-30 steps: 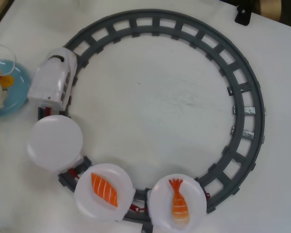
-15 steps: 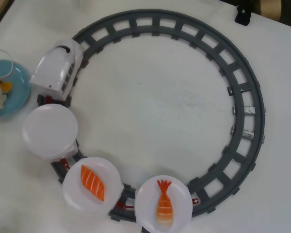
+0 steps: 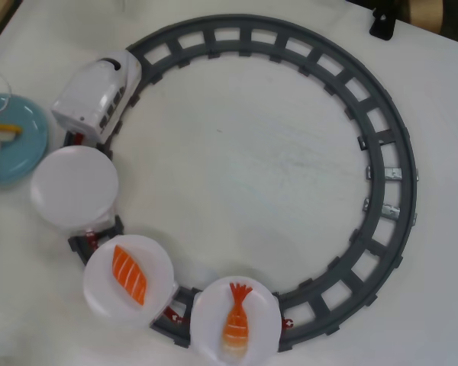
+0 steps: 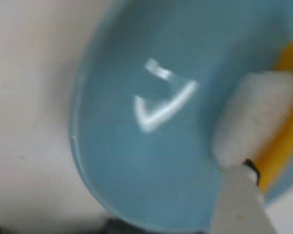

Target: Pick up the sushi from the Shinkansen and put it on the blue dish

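Wrist view shows the sushi (image 4: pixel 263 131) over the blue dish (image 4: pixel 136 161), near done; fingers' (image 4: pixel 237 200) grip cannot be told.

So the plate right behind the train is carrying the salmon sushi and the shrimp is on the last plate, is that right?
Not quite. In the overhead view the plate directly behind the Shinkansen is the empty plate. The salmon sushi sits on the second plate, and the shrimp sushi is on the last plate, as you said.
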Controlling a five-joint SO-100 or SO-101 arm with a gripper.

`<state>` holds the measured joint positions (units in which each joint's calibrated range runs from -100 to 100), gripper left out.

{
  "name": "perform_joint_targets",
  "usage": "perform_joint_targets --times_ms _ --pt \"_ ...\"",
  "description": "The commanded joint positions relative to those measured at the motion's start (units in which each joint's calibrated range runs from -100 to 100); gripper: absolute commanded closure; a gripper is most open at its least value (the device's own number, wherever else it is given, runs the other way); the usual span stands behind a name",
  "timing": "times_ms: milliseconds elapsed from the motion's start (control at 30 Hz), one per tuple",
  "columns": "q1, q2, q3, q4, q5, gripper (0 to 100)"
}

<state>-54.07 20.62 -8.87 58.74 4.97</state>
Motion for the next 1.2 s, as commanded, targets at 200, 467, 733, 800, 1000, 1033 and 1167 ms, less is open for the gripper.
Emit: perform_joint_targets --times_ms 200,467,733,800,1000,1033,1167 --pt "-3.77 -23.15 13.29 2.87 0.21 90" --pt "-6.15 -49.37 50.17 -8.25 2.20 97" --pt "-6.67 -76.41 73.98 -8.08 2.57 97" --pt "-8.35 -81.47 77.40 -6.89 2.41 97" --pt "-15.83 -93.08 86.15 -2.90 1.31 97" --pt "-16.71 -94.41 87.50 -2.90 0.84 97" --pt "-18.12 -97.65 90.39 -2.99 0.68 97"
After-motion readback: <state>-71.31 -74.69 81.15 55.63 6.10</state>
